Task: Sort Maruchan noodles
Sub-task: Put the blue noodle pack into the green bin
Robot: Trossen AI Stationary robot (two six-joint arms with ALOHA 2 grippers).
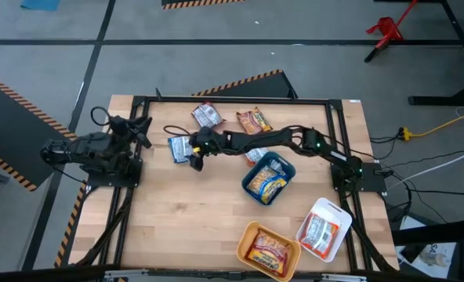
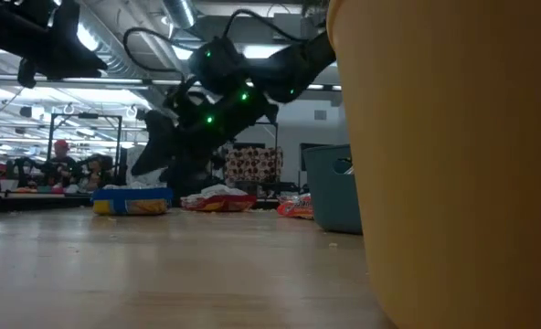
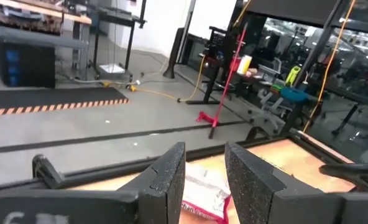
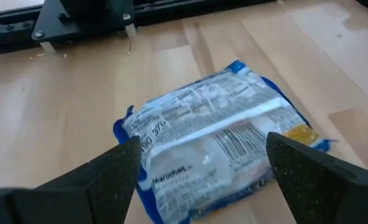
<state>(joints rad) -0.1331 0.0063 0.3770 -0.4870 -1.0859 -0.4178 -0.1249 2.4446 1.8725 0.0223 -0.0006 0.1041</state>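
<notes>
A blue-and-white Maruchan packet lies flat on the wooden table, left of centre. My right gripper hangs open just over it, slanting down, one finger on either side of the packet's near end. A red-and-white packet and an orange packet lie flat near the far edge. My left gripper waits at the table's left edge, pointing level. Its fingers stand apart with nothing between them.
A teal tray with blue packets stands under the right arm, right of centre. An orange tray with an orange packet and a white tray with a red-and-white packet stand at the near right. A black frame rims the table.
</notes>
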